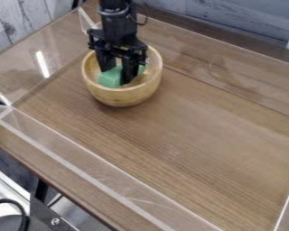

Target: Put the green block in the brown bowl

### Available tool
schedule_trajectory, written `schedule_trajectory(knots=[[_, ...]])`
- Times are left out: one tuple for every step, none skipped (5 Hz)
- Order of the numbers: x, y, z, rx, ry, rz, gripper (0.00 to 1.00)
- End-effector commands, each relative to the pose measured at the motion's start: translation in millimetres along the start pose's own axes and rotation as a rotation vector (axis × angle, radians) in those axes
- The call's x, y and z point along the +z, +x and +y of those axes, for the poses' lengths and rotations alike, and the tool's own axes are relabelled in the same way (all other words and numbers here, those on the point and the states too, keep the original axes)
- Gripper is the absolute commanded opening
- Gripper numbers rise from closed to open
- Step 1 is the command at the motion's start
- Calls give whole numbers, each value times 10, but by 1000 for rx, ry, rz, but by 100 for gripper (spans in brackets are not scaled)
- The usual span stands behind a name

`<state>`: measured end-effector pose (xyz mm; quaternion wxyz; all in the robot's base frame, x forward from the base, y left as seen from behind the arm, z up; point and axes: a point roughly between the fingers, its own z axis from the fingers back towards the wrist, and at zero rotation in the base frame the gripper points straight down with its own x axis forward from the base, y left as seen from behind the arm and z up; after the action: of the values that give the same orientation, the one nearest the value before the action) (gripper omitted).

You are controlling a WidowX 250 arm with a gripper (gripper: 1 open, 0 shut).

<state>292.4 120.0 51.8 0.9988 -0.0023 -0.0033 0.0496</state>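
Nearly done: green block (112, 78) down inside brown bowl (144, 87), gripper (118, 70) jaws clamped on block, release and retreat left.

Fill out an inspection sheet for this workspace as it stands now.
Surface: wooden table behind clear low walls, with glare patches.
Job's things: green block between the gripper's fingers, down inside the brown bowl; whether it rests on the bottom cannot be told.
Clutter: a clear glass-like object behind the bowl, partly hidden.
Grippers: gripper pointing down into the bowl, shut on the block.
Cables: black cable at the lower left, off the table.
Surroundings: pale plank wall at the upper left; the rest is too blurred to tell.
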Motion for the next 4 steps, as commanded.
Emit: schedule_trajectory(knots=[[126,135,105,-1,26,-62,0],[76,166,139,3,28,-58,0],[35,191,165,7,30,-55,0],[2,207,188,13,29,-52,0]])
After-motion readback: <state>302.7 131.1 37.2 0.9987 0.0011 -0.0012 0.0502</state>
